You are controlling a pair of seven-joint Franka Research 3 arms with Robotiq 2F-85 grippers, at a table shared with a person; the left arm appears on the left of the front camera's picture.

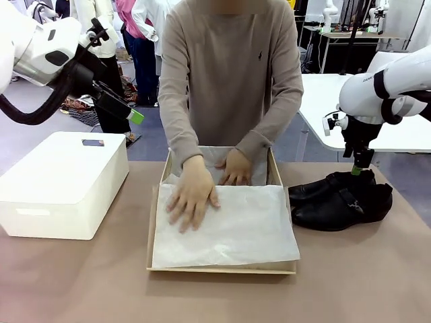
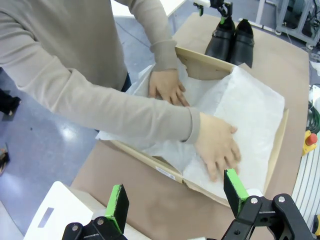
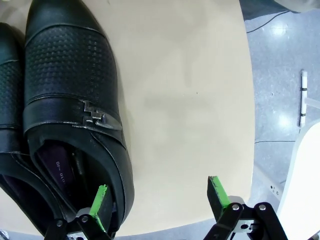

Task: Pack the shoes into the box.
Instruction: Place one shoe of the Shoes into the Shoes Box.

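Counter [image 1: 81,289], near to far:
- Tan cardboard shoebox [image 1: 215,270], lined with tissue paper [image 1: 236,229]. A person's hands [image 1: 192,196] press flat on the paper.
- White plastic box [image 1: 60,182], left of the shoebox.
- Black dress shoes [image 1: 340,202], side by side on the counter, right of the shoebox.
- My right jaws: wide, empty, at the shoes' heel end.
- My left jaws: wide, empty, raised.

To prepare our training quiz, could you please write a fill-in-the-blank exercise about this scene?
The shoes are ___ in colour.
They stand on the robot's ___ side of the box.
The person's hands press on white ___ paper.
The right gripper, above the shoes, is ___.
Missing: black; right; tissue; open.
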